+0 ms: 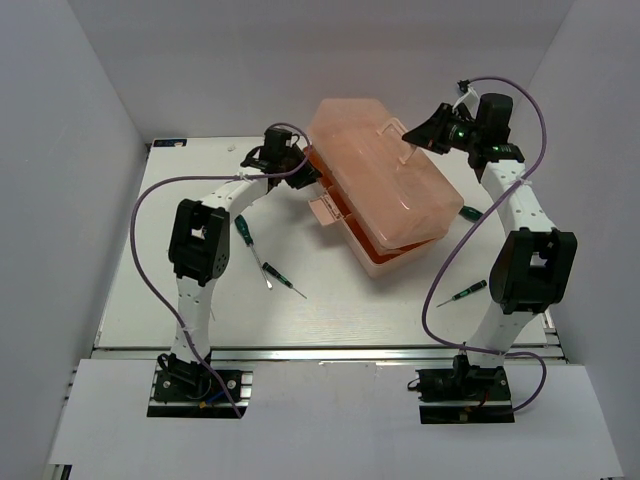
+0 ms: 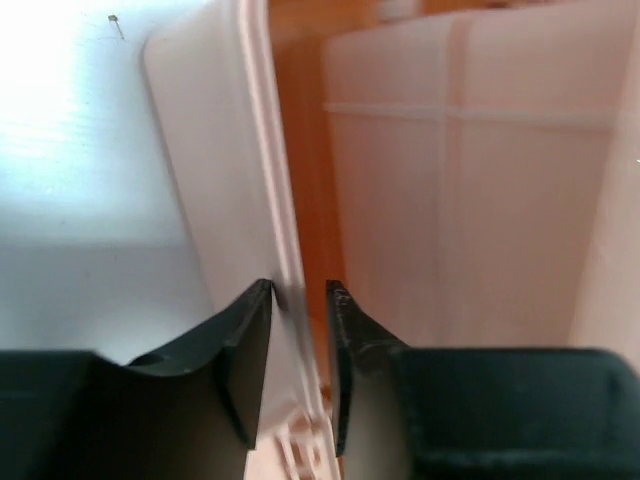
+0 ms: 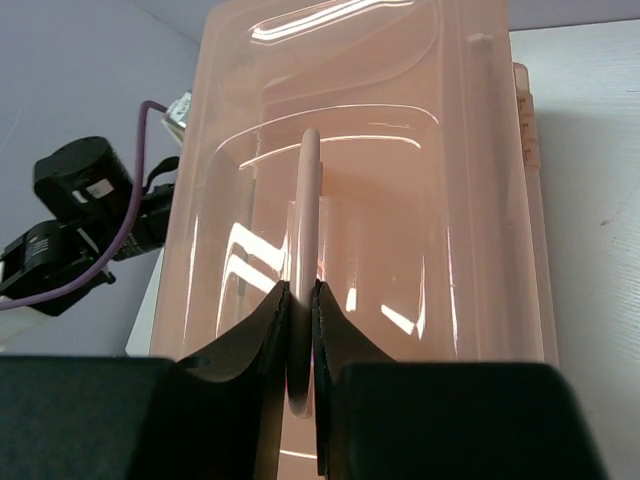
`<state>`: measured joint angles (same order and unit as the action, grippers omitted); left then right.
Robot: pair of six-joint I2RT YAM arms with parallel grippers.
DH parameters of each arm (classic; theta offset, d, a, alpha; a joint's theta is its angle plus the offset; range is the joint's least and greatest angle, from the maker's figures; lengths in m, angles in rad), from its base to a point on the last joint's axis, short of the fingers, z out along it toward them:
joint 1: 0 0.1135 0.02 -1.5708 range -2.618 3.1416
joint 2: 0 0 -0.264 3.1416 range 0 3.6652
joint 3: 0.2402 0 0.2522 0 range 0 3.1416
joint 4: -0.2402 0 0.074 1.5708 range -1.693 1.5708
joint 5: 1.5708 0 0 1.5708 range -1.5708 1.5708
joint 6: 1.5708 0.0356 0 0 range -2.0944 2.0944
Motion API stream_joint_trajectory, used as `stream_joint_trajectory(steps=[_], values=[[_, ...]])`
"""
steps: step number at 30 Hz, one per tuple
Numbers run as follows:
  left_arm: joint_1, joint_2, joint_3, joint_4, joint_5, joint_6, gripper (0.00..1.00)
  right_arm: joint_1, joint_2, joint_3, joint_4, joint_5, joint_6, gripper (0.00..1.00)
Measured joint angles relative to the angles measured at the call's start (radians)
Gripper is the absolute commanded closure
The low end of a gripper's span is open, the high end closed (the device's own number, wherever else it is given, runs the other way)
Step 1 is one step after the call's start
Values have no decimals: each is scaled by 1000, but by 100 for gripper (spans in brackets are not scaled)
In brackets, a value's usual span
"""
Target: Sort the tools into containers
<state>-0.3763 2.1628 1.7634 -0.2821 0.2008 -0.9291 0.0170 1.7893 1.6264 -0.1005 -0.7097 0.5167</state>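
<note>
Salmon-pink translucent plastic toolbox [image 1: 385,190]: interior not discernible; blurred, edge-cropped in left wrist view. Dark green-handled slim screwdriver [image 1: 470,213] at toolbox's 3 o'clock: shaft hidden behind right arm [image 1: 520,215].

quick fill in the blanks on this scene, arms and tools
1. The right gripper is shut on the toolbox's lid ___.
2. The left gripper pinches a thin edge of the ___.
3. The green-handled screwdriver beside the right arm lies on the ___.
Missing: handle; toolbox; table.

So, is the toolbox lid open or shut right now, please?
Ajar, it seems: the lid sits raised and skewed over the orange base, the right gripper clamped on its handle.
</note>
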Motion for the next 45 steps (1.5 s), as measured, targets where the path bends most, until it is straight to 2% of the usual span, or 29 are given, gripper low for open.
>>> stream_joint_trajectory(steps=[5, 9, 18, 24, 28, 34, 35, 36, 37, 40, 45], values=[[-8, 74, 84, -63, -10, -6, 76, -19, 2, 0, 7, -4, 13, 100], [-10, 74, 96, -89, -35, 1, 79, -66, 14, 5, 48, -31, 52, 100], [37, 29, 40, -119, 6, 43, 80, -143, 90, 32, 160, -139, 137, 100], [138, -41, -30, -181, 26, 114, 80, -161, 172, 43, 258, -176, 158, 100], [221, -60, -43, -217, 29, 160, 79, -170, 266, 43, 257, -185, 138, 100], [244, -63, -43, -213, 28, 201, 79, -166, 333, 32, 230, -189, 96, 100], [244, -63, -43, -212, 29, 204, 79, -166, 333, 34, 230, -192, 85, 93], [244, -63, -43, -212, 29, 204, 79, -164, 333, 37, 228, -195, 75, 73], [244, -63, -43, -212, 30, 206, 79, -163, 333, 41, 221, -192, 60, 63], [245, -63, -43, -211, 30, 208, 78, -161, 333, 48, 202, -160, -19, 54], [248, -63, -42, -213, 32, 212, 77, -172, 336, 96, 121, -91, -171, 48]])
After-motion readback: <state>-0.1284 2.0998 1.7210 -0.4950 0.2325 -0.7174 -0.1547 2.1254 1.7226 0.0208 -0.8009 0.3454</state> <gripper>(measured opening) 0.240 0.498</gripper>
